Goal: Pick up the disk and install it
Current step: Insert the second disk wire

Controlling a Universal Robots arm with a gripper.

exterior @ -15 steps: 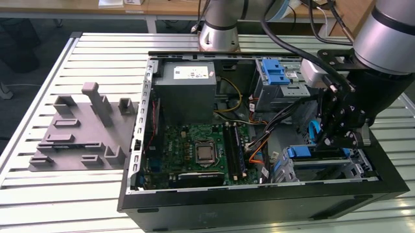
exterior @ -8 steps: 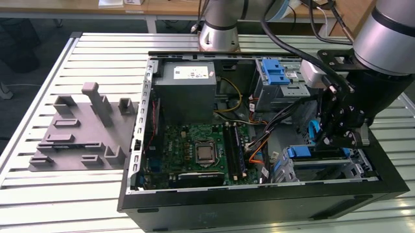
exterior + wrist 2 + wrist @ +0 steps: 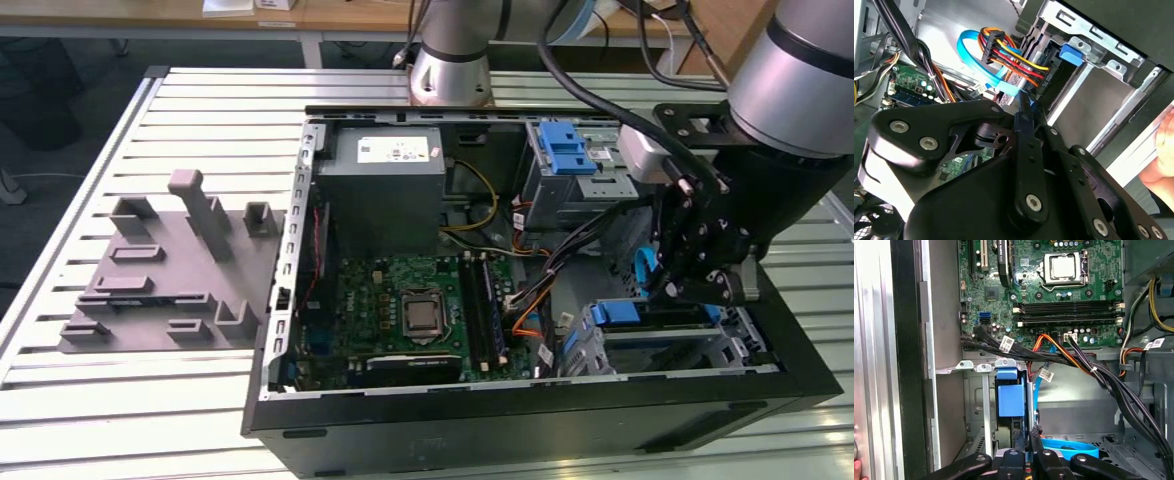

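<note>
The disk (image 3: 621, 313) sits in the lower drive cage (image 3: 721, 345) at the case's front corner on the exterior view's right, with its blue end tab facing out. In the first wrist view the disk's blue tab (image 3: 1011, 397) stands in the cage slot just beyond my gripper (image 3: 1028, 440). In the second wrist view the disk (image 3: 1074, 54) has a bundle of coloured cables (image 3: 1009, 57) plugged in at its end. My gripper (image 3: 697, 290) hangs inside the case just above the cage. Its fingers (image 3: 1024, 117) are shut together with nothing visible between them, close to a blue flat cable (image 3: 1004, 82).
The open computer case (image 3: 534, 420) lies on a slatted metal table (image 3: 120, 400). Inside are the motherboard (image 3: 400, 310), a grey power-supply box (image 3: 387, 180) and an upper cage with a blue latch (image 3: 567, 150). A grey fixture (image 3: 174, 270) lies on the exterior view's left. A person's hand (image 3: 1160, 167) shows outside the case.
</note>
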